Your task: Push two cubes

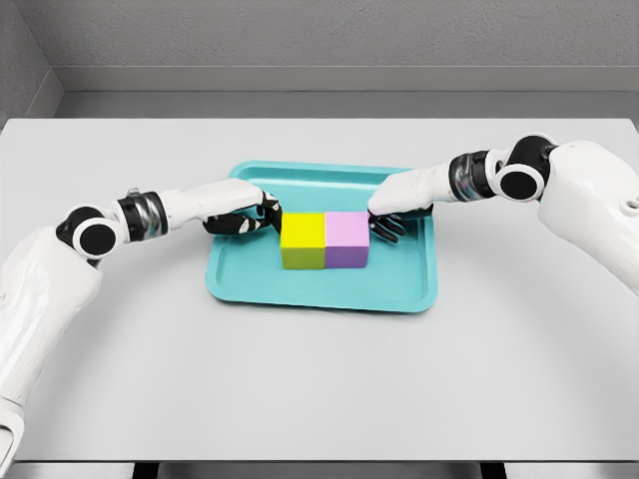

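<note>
Head view: yellow cube (pixel 302 240) touches pink cube (pixel 346 239) on unlabelled teal tray (pixel 321 291).

The tray (pixel 321 289) is plain teal; on it, the yellow cube (pixel 303 240) shows a brighter top and an olive-tinged front, and the cube (pixel 347 239) touching its right side is pale pink on top, violet in front; over the left part of the tray the left hand (pixel 243 217) has black fingers under a white back; over the right part of the tray the right hand (pixel 392 215) is coloured alike; the table (pixel 319 379) is plain light grey.
</note>
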Tool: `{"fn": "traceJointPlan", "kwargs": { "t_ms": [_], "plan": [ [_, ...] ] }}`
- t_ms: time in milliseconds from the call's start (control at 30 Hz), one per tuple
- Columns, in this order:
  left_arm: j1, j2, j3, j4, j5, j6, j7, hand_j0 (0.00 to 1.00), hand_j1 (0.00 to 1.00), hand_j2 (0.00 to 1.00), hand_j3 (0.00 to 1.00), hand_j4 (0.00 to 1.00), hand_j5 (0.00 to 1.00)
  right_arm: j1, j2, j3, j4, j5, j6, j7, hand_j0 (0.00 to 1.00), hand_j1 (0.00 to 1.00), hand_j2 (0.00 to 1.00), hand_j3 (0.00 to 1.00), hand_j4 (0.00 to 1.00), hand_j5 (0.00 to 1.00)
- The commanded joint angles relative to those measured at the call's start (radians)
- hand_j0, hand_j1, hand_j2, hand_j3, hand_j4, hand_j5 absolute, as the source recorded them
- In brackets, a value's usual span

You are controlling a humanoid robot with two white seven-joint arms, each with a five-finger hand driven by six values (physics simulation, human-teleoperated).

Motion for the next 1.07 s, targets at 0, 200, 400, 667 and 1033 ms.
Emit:
{"fn": "traceJointPlan", "kwargs": {
  "t_ms": [0, 200, 400, 667, 1033],
  "plan": [
    [0.002, 0.003, -0.001, -0.004, 0.006, -0.005, 0.003, 0.48, 0.48, 0.48, 0.48, 0.48, 0.48, 0.0, -0.001, 0.002, 0.001, -0.004, 0.001, -0.005, 0.1, 0.1, 0.1, 0.1, 0.1, 0.1],
    [0.002, 0.02, 0.005, -0.005, 0.008, -0.005, 0.003, 0.37, 0.37, 0.37, 0.37, 0.37, 0.37, 0.0, -0.006, -0.002, 0.019, 0.013, 0.001, -0.005, 0.1, 0.1, 0.1, 0.1, 0.1, 0.1],
    [0.0, 0.022, 0.005, -0.015, 0.009, -0.005, 0.003, 0.07, 0.07, 0.07, 0.07, 0.07, 0.07, -0.012, -0.01, -0.012, 0.021, 0.013, 0.001, -0.005, 0.1, 0.1, 0.1, 0.1, 0.1, 0.1],
    [-0.028, 0.207, 0.002, -0.206, 0.245, -0.005, 0.003, 0.07, 0.07, 0.07, 0.07, 0.07, 0.07, -0.074, -0.164, -0.223, 0.021, 0.016, 0.001, -0.005, 0.11, 0.11, 0.11, 0.11, 0.11, 0.11],
    [0.058, 0.456, 0.02, -0.145, 0.308, -0.005, 0.003, 1.0, 1.0, 1.0, 1.0, 1.0, 1.0, 0.031, -0.354, -0.24, 0.088, 0.01, 0.001, -0.005, 1.0, 1.0, 1.0, 1.0, 1.0, 1.0]
  ]
}}
